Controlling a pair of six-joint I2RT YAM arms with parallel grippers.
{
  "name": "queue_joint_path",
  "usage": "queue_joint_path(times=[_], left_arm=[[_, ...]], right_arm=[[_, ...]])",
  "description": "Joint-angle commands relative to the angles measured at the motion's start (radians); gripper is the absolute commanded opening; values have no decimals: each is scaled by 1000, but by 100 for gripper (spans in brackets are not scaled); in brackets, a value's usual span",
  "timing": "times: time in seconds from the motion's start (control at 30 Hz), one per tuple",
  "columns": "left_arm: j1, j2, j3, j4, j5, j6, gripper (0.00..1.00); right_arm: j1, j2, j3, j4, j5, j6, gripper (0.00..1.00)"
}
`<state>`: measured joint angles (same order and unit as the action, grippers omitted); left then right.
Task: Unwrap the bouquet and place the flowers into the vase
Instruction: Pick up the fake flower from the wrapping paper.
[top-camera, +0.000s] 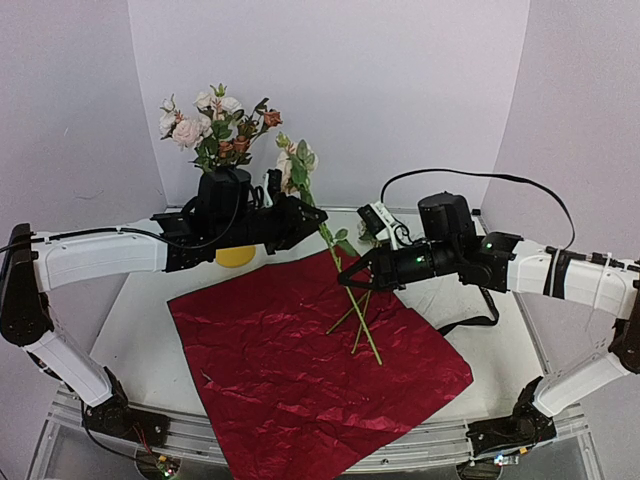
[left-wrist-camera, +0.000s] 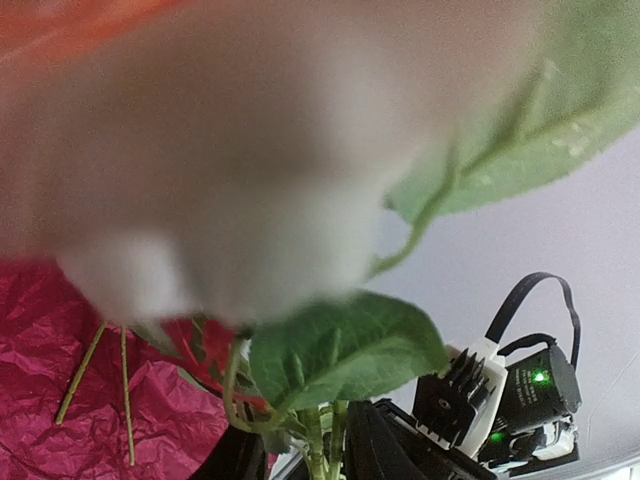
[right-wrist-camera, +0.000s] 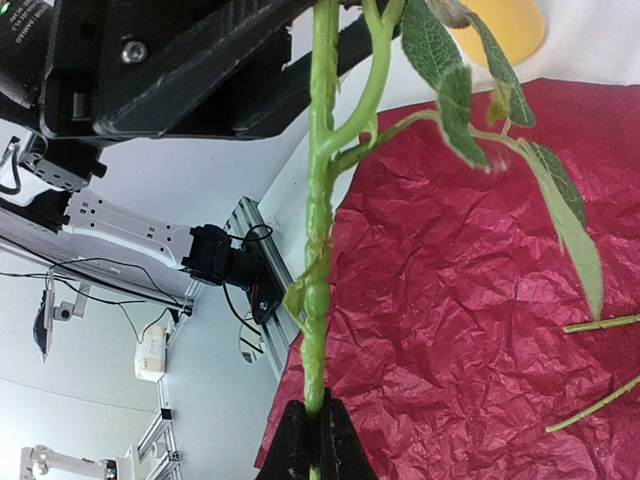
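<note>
- Our right gripper is clenched tight on one flower stem. The stem leans up and to the left.
- Our left gripper sits around the same stem higher up, by its leaves. We cannot tell if it is squeezing.
- More flowers stand in the yellow vase near the far edge of the counter, behind the left arm.
- The red paper lies open from the middle of the counter to its near edge, with loose stems on it.
</note>
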<state>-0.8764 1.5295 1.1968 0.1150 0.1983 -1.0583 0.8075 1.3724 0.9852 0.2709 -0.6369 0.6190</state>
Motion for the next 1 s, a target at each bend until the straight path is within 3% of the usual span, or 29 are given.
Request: queue_joint_path(times=[0.0, 0.03, 0.1, 0.17, 0.23, 0.33, 0.47, 0.6, 0.8, 0.97], left_arm=[[-5, -31, 1, 39, -3, 22, 5], [-4, -35, 0, 40, -2, 31, 0], [-5, -46, -9, 38, -6, 49, 0], [-4, -59, -14, 33, -15, 80, 0], [-4, -76, -13, -3, -26, 134, 0], [-4, -102, 7, -157, -97, 261, 0], [-4, -136, 36, -353, -238, 431, 0], [-4, -185, 69, -442, -352, 602, 0], [-3, -284, 151, -459, -643, 895, 0], [-1, -306, 232, -395, -803, 1183, 0]], right_arm=[[13, -3, 10, 47, -33, -25, 2], [14, -3, 9, 47, -30, -26, 6], [16, -4, 3, 45, -18, -24, 16], [16, -8, -5, 41, -2, -23, 36], [15, -14, -14, 37, 18, -22, 50], [16, -13, -10, 15, 35, -29, 61], [16, -5, 8, -23, 54, -47, 63], [16, 2, 17, -37, 75, -55, 63], [16, 42, 52, -53, 78, -55, 63], [16, 70, 89, -59, 78, -66, 63]])
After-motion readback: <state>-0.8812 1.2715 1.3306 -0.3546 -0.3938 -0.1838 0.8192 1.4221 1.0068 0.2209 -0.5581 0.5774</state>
